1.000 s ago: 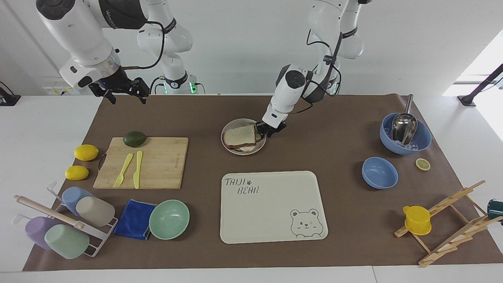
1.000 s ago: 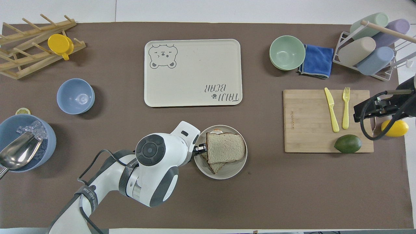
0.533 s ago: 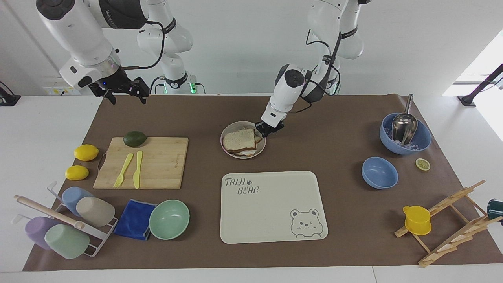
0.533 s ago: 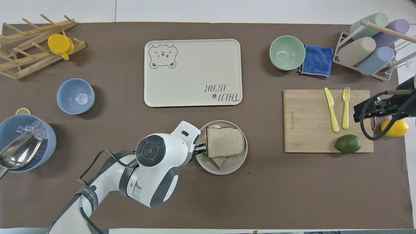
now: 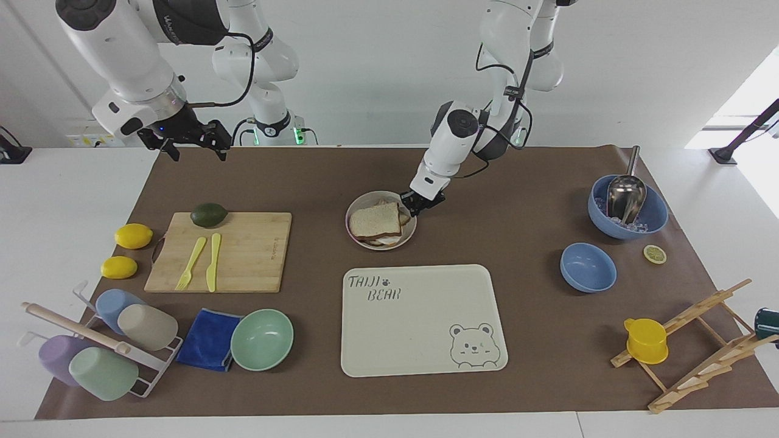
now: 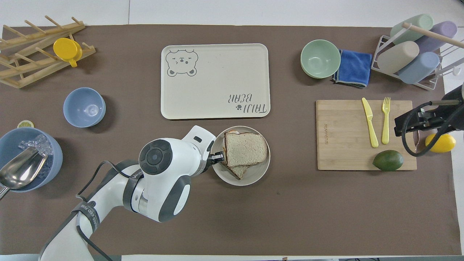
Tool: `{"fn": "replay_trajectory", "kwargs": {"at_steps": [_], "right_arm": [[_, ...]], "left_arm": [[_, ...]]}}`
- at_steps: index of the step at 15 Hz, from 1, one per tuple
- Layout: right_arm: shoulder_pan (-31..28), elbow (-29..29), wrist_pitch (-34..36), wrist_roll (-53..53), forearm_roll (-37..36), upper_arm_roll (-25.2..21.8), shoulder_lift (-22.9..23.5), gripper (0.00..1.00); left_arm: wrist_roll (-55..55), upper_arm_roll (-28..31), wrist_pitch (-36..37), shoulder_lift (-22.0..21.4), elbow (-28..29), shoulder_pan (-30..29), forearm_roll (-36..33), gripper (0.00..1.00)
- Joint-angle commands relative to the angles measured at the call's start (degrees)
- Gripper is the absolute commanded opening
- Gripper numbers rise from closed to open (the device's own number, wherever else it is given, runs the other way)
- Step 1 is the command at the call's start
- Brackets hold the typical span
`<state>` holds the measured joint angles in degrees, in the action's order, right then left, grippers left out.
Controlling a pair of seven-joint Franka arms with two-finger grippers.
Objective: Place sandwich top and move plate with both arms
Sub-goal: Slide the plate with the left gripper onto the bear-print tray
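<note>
Left pincer [image 5: 416,205] clamped on plate [image 5: 409,233] rim, bare mat before tray [image 5: 420,340].

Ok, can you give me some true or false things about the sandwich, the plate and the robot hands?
1. The sandwich top lies on the stack on the plate. True.
2. The left gripper is shut on the plate's rim. True.
3. The plate sits on the tray. False: it is on the brown mat, nearer to the robots than the tray.
4. The right gripper holds the avocado. False: it is open, empty, up in the air.
5. The mint-green bowl has bread in it. False: it is empty.
</note>
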<state>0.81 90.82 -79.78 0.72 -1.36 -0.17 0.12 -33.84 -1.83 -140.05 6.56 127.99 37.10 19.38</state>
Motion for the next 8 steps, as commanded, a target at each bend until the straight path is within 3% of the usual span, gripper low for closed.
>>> {"fn": "replay_trajectory", "kwargs": {"at_steps": [1,5,8], "right_arm": [[-0.99,0.76,-0.38,-0.81,1.01,0.43,-0.83,1.0],[-0.99,0.76,-0.46,-0.81,1.01,0.43,-0.83,1.0],[-0.99,0.76,-0.46,-0.81,1.01,0.43,-0.83,1.0]], "left_arm": [[2.02,0.08,7.22,-0.76,-5.45,-3.77,0.84,0.0],[4.21,0.17,14.35,1.34,-14.15,-9.04,4.69,0.0],[4.31,0.25,14.81,3.46,-18.03,-11.59,5.14,0.0]]}}
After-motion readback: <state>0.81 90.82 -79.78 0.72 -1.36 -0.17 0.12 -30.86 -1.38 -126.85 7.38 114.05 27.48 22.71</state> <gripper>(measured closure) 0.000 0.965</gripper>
